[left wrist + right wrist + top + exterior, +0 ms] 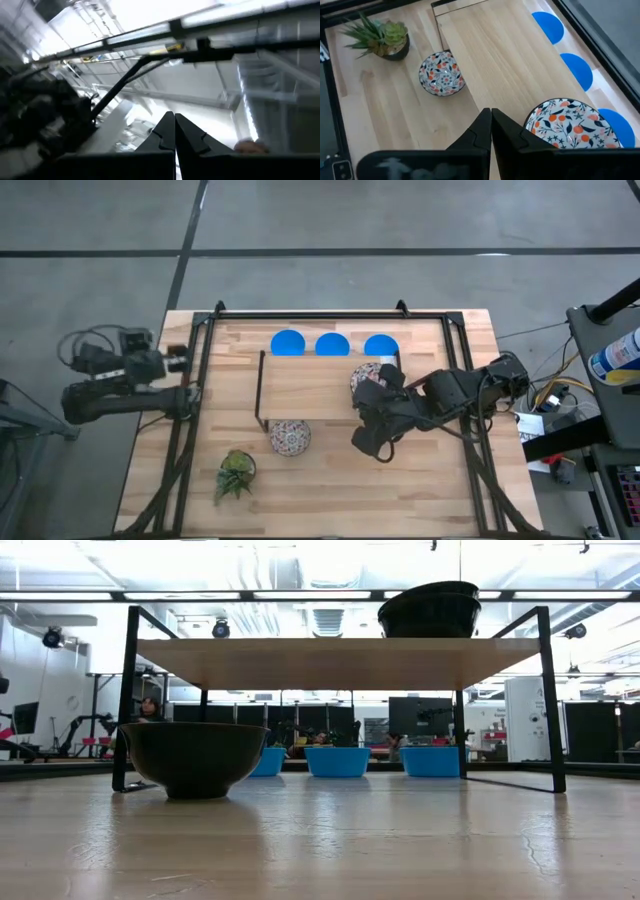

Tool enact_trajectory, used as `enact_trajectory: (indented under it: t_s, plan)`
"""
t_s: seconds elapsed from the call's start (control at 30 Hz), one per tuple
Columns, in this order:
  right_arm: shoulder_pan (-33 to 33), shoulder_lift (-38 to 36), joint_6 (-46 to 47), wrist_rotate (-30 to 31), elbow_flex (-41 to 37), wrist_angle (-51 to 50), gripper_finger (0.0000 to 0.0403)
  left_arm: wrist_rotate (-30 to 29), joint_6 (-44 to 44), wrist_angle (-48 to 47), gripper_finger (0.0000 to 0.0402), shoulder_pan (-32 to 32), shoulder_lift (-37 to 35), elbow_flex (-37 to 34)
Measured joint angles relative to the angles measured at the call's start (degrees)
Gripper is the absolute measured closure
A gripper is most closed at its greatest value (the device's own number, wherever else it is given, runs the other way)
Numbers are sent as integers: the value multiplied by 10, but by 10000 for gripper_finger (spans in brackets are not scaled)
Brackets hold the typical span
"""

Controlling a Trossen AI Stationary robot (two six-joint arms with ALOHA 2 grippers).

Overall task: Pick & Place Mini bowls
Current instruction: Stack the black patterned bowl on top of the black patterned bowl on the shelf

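Three blue mini bowls (331,344) stand in a row on the table at the far edge of a raised wooden shelf (310,385). Two stacked patterned mini bowls sit on top of the shelf near its right end. Another patterned bowl (289,437) rests on the table at the shelf's near edge. My right gripper (490,114) is shut and hovers over the shelf's near edge, just nearer than the bowls on the shelf, touching nothing. My left gripper (175,122) is shut, moves at the table's left edge and points upward.
A small green plant (236,473) in a pot stands near the table's near-left corner. The shelf's black frame legs (127,700) stand around the bowls. Bare wood lies near and right of the shelf. Cables and a cart are beyond the right edge.
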Motion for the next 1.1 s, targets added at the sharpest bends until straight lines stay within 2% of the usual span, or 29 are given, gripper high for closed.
enact_trajectory:
  t_s: [0.1,0.3,0.53,0.67,0.73,0.93,1.1]
  plan:
    - [4,-2,-14,0,0,-2,394,23,66,-77,402,0,55,79]
    - [8,-6,-35,0,0,-33,394,15,196,-291,402,0,180,226]
    - [30,-44,-24,-7,2,-20,394,-50,294,-403,402,-16,310,371]
    - [46,-68,-12,12,-1,-17,394,-136,365,-486,402,-52,374,444]
    - [54,-80,-9,27,-2,-18,394,-201,397,-538,402,-84,405,483]
    - [83,-106,1,70,-13,-26,394,-407,475,-669,402,-229,491,586]
    - [91,-129,9,95,-22,-56,394,-492,494,-762,402,-333,552,643]
